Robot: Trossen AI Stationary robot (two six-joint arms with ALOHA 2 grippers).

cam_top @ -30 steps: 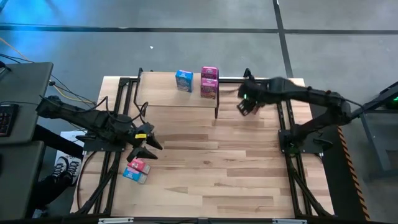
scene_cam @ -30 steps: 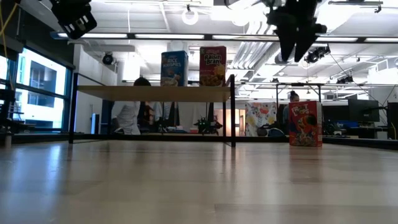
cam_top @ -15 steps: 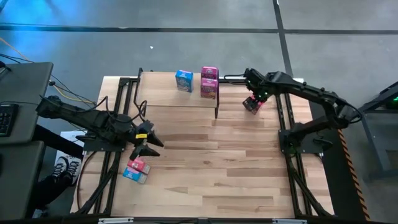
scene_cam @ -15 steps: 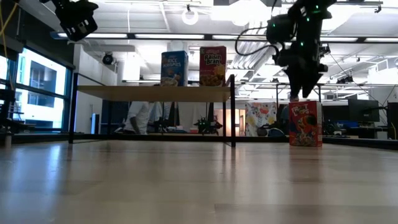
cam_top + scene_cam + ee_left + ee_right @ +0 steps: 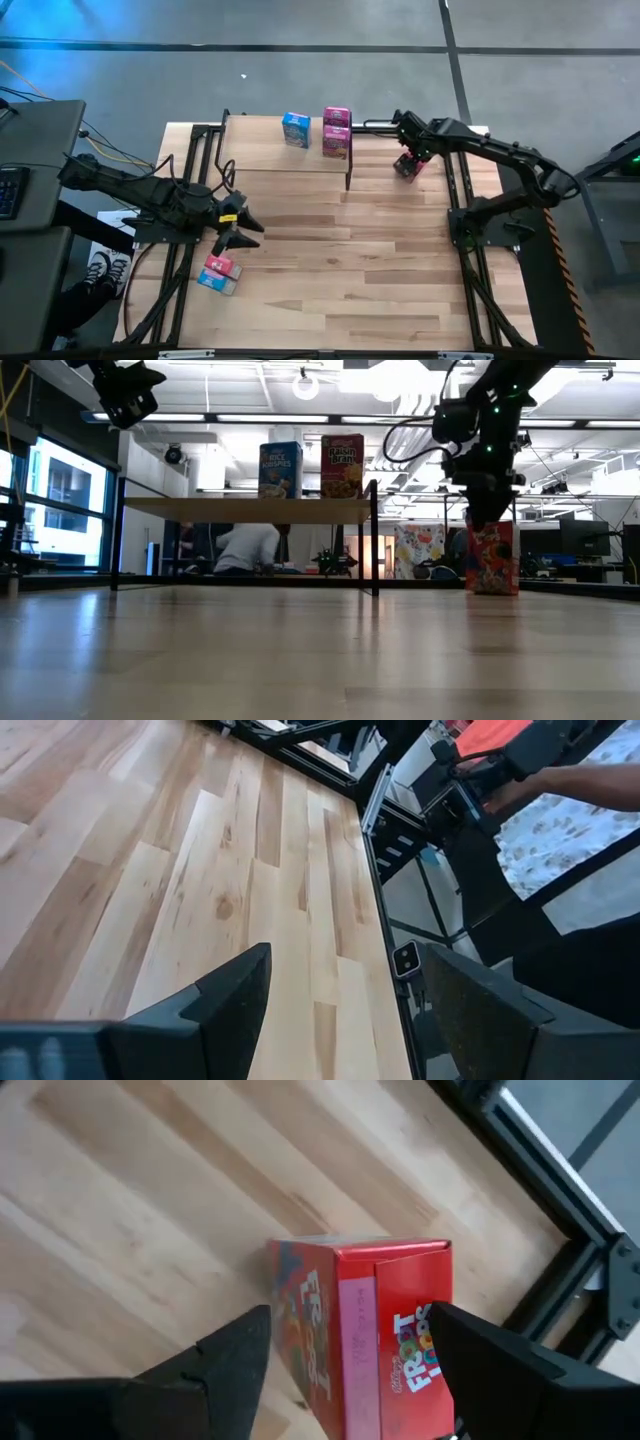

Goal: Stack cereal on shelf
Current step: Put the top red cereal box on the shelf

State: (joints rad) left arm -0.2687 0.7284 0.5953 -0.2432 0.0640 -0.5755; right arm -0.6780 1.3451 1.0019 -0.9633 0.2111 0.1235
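A red cereal box (image 5: 365,1330) stands upright on the table to the right of the shelf (image 5: 270,145); it also shows in the low view (image 5: 492,558). My right gripper (image 5: 350,1315) is open, pointing down, with one finger on each side of the box's top (image 5: 487,518). On the shelf stand a blue box (image 5: 295,128) and two pink ones (image 5: 337,130). My left gripper (image 5: 235,232) is open and empty, high above the table's left side. Below it a pink box (image 5: 220,265) and a blue box (image 5: 214,282) lie on the table.
The shelf's black right legs (image 5: 374,540) stand between the red box and the shelf's boxes. The table's black frame rail (image 5: 560,1170) runs close behind the red box. A person (image 5: 245,548) moves in the room behind the table.
My right gripper has gone from beside the shelf's right end toward the far right and down, until its open fingers stand around the red box's top. The box has stayed where it was.
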